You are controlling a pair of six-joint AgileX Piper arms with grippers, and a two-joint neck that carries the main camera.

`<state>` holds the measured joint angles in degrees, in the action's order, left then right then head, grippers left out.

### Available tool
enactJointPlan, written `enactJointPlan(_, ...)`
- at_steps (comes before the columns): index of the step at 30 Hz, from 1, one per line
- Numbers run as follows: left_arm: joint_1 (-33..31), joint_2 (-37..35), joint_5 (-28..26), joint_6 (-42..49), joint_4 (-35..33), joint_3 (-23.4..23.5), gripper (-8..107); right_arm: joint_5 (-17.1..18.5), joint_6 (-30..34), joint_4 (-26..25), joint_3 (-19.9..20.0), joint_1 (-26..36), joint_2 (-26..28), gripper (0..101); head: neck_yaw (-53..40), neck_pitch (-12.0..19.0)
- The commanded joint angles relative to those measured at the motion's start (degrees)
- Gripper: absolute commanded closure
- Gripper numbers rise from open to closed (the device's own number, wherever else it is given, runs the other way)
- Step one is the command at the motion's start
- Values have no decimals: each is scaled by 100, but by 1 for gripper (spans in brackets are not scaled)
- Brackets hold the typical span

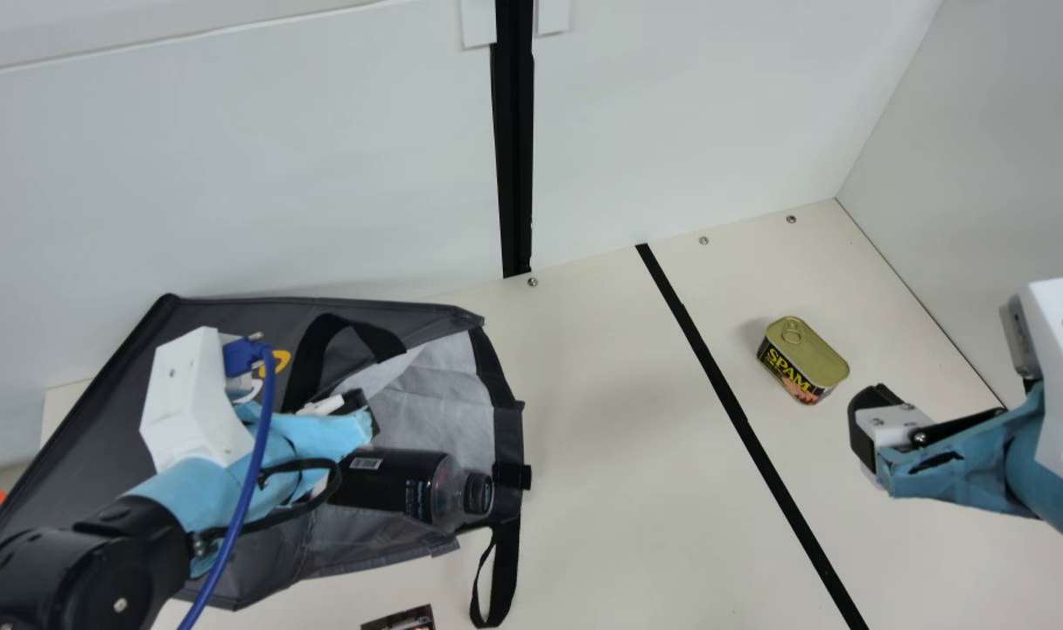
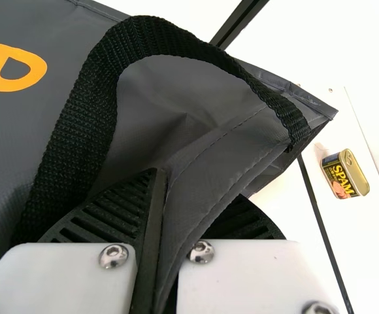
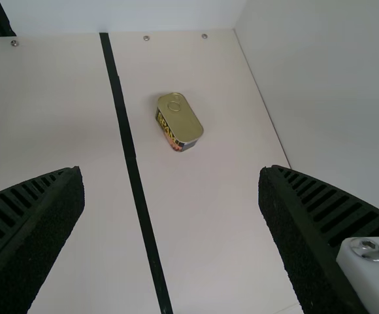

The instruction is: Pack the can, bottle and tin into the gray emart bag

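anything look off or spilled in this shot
No spill or damage that I can see. The gray bag looks a bit awkward, though: it lies on its side, one handle trailing from its mouth, and the bottle lies in it with its cap near the opening, so it might slip out.

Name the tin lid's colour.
Gold, with a ring pull; the lid shows best in the right wrist view.

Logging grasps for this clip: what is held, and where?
The left gripper pinches the gray bag by its mouth's edge; the right gripper holds nothing.
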<state>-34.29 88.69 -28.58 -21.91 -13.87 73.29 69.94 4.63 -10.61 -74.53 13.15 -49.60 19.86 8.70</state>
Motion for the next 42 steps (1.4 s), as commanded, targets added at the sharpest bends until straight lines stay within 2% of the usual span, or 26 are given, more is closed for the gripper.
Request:
enactJointPlan(1, 0, 0, 0, 0, 0, 0, 89, -4, 8, 27, 17, -4, -1, 10, 14, 130)
enactJointPlan(11, 0, 0, 0, 0, 0, 0, 89, -4, -41, -11, 42, -103, -66, 10, 14, 130)
enactJointPlan(21, 0, 0, 0, 0, 0, 0, 89, -23, -250, -239, -136, -381, -371, 10, 14, 130)
enactJointPlan(30, 0, 0, 0, 0, 0, 0, 89, -273, -230, -223, -166, -345, -693, 10, 14, 130)
enactJointPlan(42, 0, 0, 0, 0, 0, 0, 89, -725, 262, 219, -80, 196, -1111, 10, 14, 130)
